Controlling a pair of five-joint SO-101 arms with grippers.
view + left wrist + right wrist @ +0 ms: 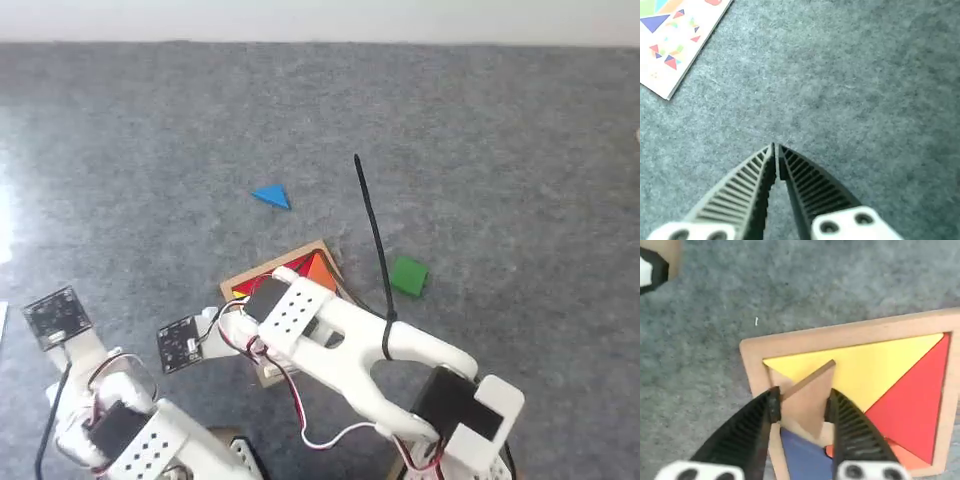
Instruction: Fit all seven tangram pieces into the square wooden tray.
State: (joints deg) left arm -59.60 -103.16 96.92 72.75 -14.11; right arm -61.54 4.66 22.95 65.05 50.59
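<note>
Gripping a tan triangle (807, 400) over the wooden tray (840, 335), ribbed right fingers (852, 430); left fingers (752, 185) clenched.

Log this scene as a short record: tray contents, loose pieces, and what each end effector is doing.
Tray: square wooden tray holds yellow triangle, red triangle, blue piece, orange piece
Right end effector: shut on tan piece, tilted over the tray
Left end effector: shut, empty, above grey mat
Loose on mat: blue triangle, green square
</note>
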